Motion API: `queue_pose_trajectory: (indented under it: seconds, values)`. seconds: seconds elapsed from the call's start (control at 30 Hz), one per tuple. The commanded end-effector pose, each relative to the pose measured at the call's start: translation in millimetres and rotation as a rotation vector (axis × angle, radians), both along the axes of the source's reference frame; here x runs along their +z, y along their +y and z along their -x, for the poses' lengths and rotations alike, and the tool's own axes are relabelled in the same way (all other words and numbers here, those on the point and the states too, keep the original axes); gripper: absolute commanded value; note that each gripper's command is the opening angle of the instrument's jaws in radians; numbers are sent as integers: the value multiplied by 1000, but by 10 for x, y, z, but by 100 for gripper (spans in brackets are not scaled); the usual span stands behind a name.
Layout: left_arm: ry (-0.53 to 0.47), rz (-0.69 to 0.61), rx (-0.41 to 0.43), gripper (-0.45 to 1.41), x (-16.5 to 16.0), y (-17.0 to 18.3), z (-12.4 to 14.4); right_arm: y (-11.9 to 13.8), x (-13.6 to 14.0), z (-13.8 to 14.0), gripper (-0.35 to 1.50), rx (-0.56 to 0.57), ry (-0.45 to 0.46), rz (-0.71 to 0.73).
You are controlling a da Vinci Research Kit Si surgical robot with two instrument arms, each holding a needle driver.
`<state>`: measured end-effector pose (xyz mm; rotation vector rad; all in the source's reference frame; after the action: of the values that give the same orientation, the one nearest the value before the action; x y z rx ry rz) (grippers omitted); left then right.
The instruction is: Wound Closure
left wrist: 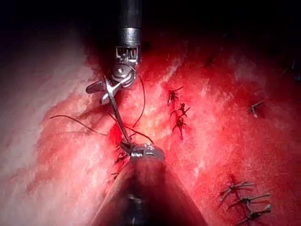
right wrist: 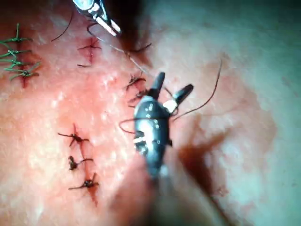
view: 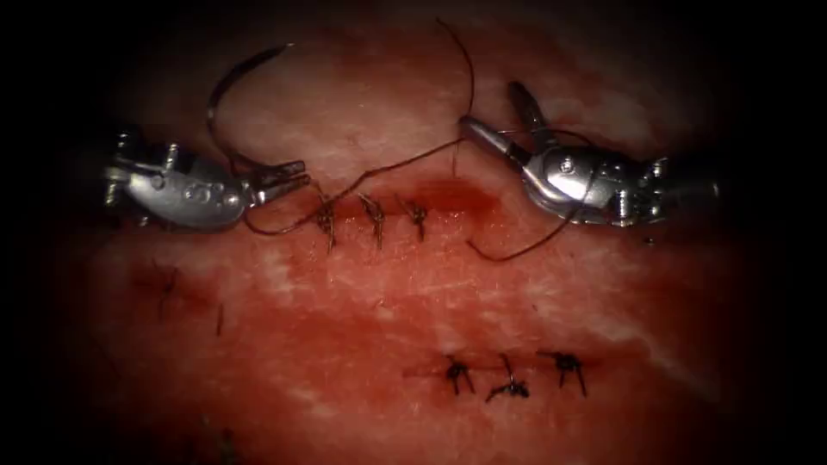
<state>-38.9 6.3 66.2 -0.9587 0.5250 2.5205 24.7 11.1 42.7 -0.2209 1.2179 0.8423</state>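
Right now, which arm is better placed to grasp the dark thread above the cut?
Probably right: the right claw, open and empty, sits beside the thin dark thread. The left claw is shut on the curved steel needle, outside the pink tissue.

The endoscope looks down on the tissue (view: pixel 413 284) from above and in front, at middle range. Each wrist view looks along its own shaft, very close to its gripper, left (left wrist: pixel 126 146) and right (right wrist: pixel 171 89). All three views share the cut (view: pixel 405 207) and its stitches (view: pixel 375 215).
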Motion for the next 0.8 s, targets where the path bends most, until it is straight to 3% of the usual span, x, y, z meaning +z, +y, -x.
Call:
queue_pose_trajectory:
  seconds: [0.03,0.1,0.13,0.17,0.3,0.33,0.4,0.43,0.5,0.6,0.8]
  values:
    - [-2,-7,1,-45,7,-5,5,-7,6,-6,91,-5,-4,-6]
    - [-69,43,5,-45,-27,-12,11,-9,14,-7,79,-29,-33,-29]
    - [-86,61,3,-45,-39,-14,14,-10,17,-7,56,-54,-41,-41]
    - [-99,78,4,-45,-50,-17,16,-11,20,-6,51,-69,-51,-52]
    - [-148,118,17,-45,-88,-29,30,-11,26,-6,47,-89,-79,-89]
    - [-181,144,35,-45,-111,-39,41,-12,29,-7,52,-94,-88,-102]
    - [-195,153,40,-45,-120,-42,46,-11,31,-8,57,-101,-99,-112]
    - [-241,180,57,-45,-149,-52,62,-12,35,-10,67,-130,-132,-144]
    - [-260,186,60,-45,-158,-54,65,-12,36,-10,67,-141,-133,-149]
    - [-373,212,104,-45,-195,-57,83,-13,40,-12,56,-202,-128,-173]
    - [-484,206,184,-45,-227,-51,115,-21,46,-23,47,-297,-132,-201]
